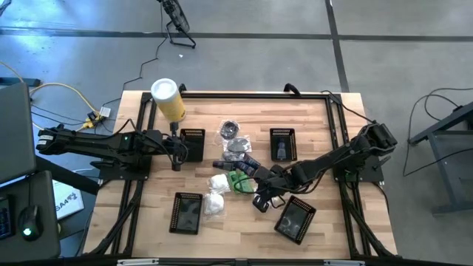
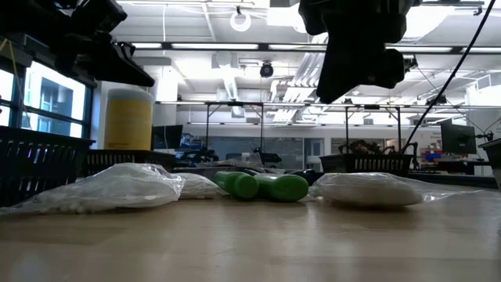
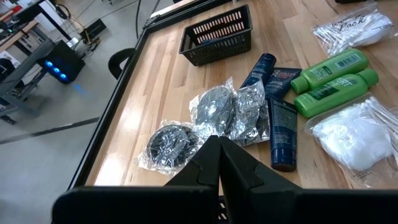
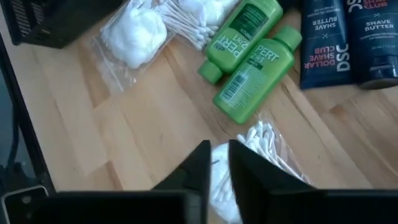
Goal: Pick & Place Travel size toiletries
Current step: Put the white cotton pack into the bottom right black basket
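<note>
The toiletries lie mid-table: two green bottles (image 1: pixel 240 181) on their sides, dark blue tubes (image 1: pixel 235 164), silvery-clear packets (image 1: pixel 233 139) and white packets (image 1: pixel 216 193). My right gripper (image 1: pixel 262 196) hangs above a white packet of cotton swabs (image 4: pixel 264 146), clear of it. Its fingers (image 4: pixel 199 168) stand a narrow gap apart and hold nothing. In the low view it is high above that packet (image 2: pixel 368 189). My left gripper (image 3: pixel 219 155) is shut and empty, above the table's left part, near the silvery packets (image 3: pixel 211 118).
Black mesh baskets stand at the far left (image 1: pixel 194 144), far right (image 1: pixel 282 144), near left (image 1: pixel 186 213) and near right (image 1: pixel 295 219). A tall yellow canister (image 1: pixel 168 98) with a white lid stands at the far left. Bare wood (image 1: pixel 236 236) lies along the near edge.
</note>
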